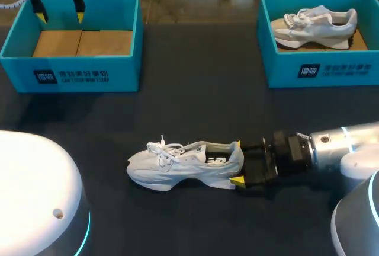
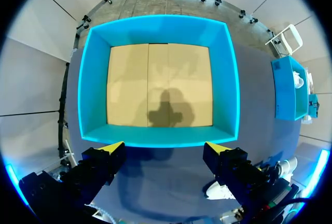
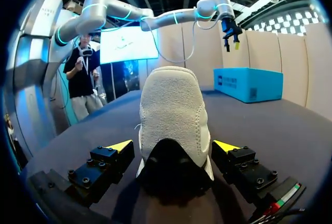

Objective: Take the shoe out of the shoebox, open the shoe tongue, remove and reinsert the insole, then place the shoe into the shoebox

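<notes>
While left gripper [image 1: 60,14] hangs over the left box [image 1: 71,75], fingers spread and nothing in them, the shoe [image 1: 177,164] sits upright on the table [image 1: 195,108]. It's well apart from both boxes, toe toward my left. Right gripper [image 1: 238,162] is low at the heel, one finger on each side. In the right wrist view the heel sits between the fingers [image 3: 120,145], with a sliver of table showing beside one of them, so released, not clamped on it. Left box shows just its cardboard floor. Right box [image 1: 320,72] has a second shoe [image 1: 314,25] lying inside.
</notes>
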Robot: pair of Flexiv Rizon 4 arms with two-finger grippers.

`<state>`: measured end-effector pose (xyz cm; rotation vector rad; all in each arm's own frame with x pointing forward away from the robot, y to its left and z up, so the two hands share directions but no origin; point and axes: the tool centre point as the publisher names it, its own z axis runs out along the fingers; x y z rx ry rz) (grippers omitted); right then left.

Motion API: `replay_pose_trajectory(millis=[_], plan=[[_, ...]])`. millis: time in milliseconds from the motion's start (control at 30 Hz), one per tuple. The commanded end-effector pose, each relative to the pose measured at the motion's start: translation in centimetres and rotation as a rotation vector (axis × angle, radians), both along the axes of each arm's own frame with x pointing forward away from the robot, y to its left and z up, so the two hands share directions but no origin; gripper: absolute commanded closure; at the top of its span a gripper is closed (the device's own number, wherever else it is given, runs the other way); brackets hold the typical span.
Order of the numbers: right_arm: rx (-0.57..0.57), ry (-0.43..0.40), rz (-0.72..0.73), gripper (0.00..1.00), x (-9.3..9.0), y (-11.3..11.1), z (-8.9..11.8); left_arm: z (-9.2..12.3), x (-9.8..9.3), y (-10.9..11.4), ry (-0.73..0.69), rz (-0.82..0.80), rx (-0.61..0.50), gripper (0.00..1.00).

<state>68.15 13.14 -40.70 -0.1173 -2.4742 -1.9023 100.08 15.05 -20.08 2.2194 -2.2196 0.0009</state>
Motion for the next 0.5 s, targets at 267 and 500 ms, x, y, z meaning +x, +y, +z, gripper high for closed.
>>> replay_pose_trajectory(millis=[267,500], plan=[[-0.011,0.008,0.001,0.00,0.7,1.2,-0.9,0.0,0.0,0.0,0.000,0.000,0.001,0.00],[-0.001,-0.006,0.014,0.00,0.6,1.7,-1.2,0.0,0.0,0.0,0.000,0.000,0.001,0.00]])
